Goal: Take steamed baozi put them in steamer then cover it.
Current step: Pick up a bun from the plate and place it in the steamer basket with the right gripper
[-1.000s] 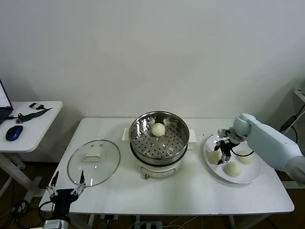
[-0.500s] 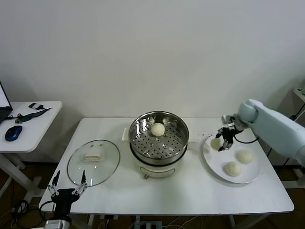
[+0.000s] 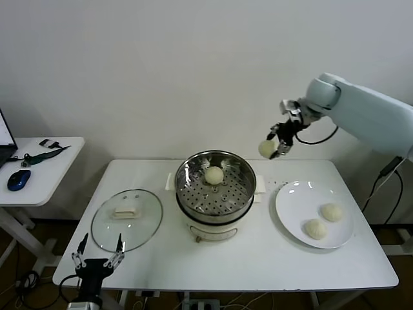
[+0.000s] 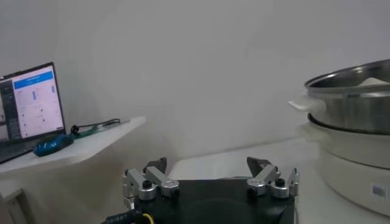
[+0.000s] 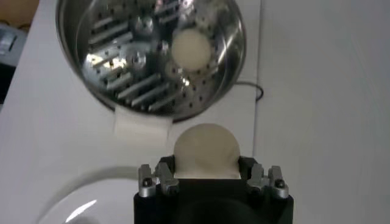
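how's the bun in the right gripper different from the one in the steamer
The held bun is clamped in the right gripper, up in the air beside the steamer; the steamer bun lies free on the perforated floor, toward the back. The held one touches only the fingers; the other rests on metal. Both are smooth, round and cream-white, about the same size.

Soft, even indoor light fills the head view, bright on the white wall [image 3: 161, 71] and table [image 3: 258, 258], with only faint shadows under the steamer [image 3: 215, 187] and the plate [image 3: 314, 214]. Glare spots sit on the steamer's polished inner wall and on the glass cover [image 3: 126, 219] at lower left. In the left wrist view the background is hazy and the laptop screen [image 4: 33, 103] at the left edge glows washed-out. The right wrist view is soft, with the held baozi [image 5: 206, 151] at lower centre slightly blurred.
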`<state>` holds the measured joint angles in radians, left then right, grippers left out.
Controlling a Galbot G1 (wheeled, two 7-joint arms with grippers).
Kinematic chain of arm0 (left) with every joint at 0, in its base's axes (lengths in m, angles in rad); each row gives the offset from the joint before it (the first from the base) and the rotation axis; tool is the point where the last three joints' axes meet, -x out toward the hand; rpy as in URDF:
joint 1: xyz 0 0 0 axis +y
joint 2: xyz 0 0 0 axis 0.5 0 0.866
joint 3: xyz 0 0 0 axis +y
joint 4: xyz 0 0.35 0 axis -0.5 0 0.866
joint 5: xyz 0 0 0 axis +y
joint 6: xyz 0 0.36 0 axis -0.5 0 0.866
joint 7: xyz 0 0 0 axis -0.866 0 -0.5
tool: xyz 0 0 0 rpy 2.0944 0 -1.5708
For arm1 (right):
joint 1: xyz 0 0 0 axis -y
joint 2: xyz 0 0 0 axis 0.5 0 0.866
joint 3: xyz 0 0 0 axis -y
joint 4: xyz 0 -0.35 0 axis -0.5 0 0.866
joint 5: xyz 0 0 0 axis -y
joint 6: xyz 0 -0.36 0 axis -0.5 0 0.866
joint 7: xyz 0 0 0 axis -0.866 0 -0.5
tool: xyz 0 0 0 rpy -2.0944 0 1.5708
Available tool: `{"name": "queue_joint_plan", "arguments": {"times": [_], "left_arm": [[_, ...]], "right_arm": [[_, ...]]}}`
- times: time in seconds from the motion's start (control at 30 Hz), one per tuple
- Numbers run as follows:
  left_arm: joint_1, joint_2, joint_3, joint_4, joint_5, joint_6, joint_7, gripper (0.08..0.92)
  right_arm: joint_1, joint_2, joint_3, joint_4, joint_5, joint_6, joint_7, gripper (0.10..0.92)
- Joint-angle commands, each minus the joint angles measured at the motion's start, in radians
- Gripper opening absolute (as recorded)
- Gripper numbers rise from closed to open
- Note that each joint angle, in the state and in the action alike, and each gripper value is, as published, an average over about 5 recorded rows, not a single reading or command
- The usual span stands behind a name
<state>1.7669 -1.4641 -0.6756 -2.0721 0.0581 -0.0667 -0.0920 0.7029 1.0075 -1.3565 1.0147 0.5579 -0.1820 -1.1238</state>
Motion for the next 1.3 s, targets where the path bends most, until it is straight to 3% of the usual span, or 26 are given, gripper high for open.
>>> {"name": "queue_joint_plan", "arguments": {"times": [0.03,0.5,1.03,1.17,1.3], "left_arm": [[0.01,0.018,0.013,-0.019,0.001,0.009,-0.01,0.823],[0.006,0.024,0.017,-0.023,0.002,0.01,-0.012,0.823],[-0.002,0.017,0.015,-0.021,0.004,0.019,-0.013,0.823],[-0.002,0.016,0.014,-0.022,0.005,0.02,-0.014,0.823],[-0.004,0.013,0.016,-0.026,0.008,0.022,-0.015,0.823]], "right_arm": [[0.109,0.192,-0.133,0.073,0.203,-0.099,0.075,0.662],[-0.087,0.336,-0.166,0.083,0.171,-0.128,0.181,0.662],[-0.174,0.399,-0.153,-0.051,0.113,-0.115,0.183,0.664],[-0.175,0.404,-0.145,-0.061,0.101,-0.115,0.168,0.698],[-0.174,0.398,-0.142,-0.051,0.099,-0.116,0.156,0.787]]}}
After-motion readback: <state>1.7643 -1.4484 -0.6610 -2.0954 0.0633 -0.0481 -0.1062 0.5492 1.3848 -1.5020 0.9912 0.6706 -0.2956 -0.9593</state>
